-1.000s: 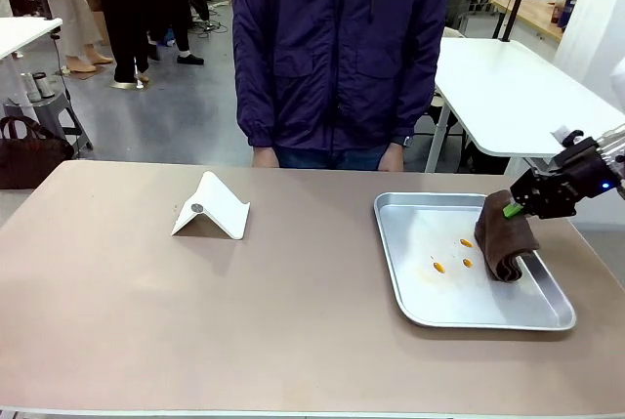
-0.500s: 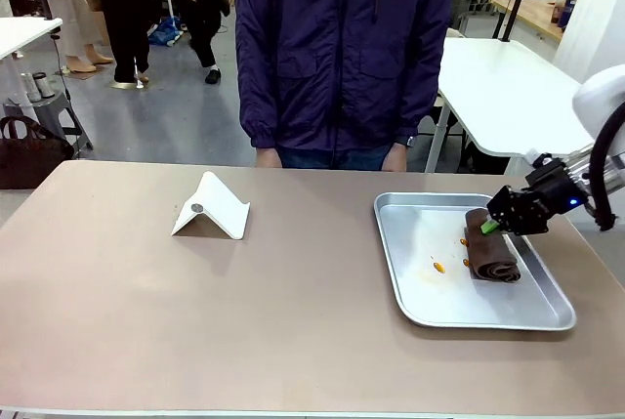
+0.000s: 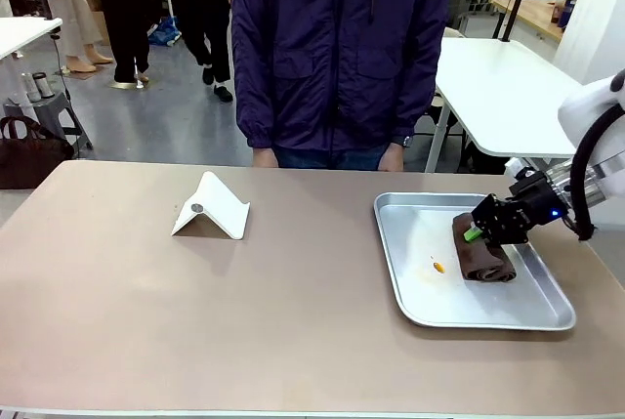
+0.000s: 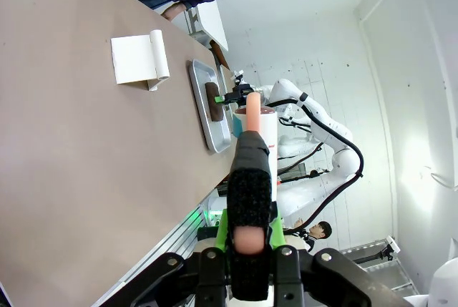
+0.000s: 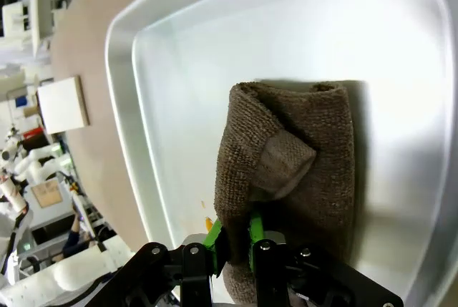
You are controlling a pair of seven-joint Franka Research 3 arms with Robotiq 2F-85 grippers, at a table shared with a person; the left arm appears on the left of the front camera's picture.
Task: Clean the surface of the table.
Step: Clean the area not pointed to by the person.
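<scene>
Front view: the bench (image 3: 195, 321) spans the foreground, a person (image 3: 342, 48) standing at its far edge; a white folded stand (image 3: 210, 209) sits left of centre, a metal tray (image 3: 459, 302) to the right; the right pincer (image 3: 476, 232) is clamped on a brown cloth (image 3: 485, 261) lying in the tray, near an orange spot (image 3: 437, 267). Left wrist view: the left pincer (image 4: 248, 230) is closed round a black stick (image 4: 250, 171) with peach tips, off the bench's edge. Right wrist view: the jaws pinch a fold of the cloth; the rest lies on the tray floor.
</scene>
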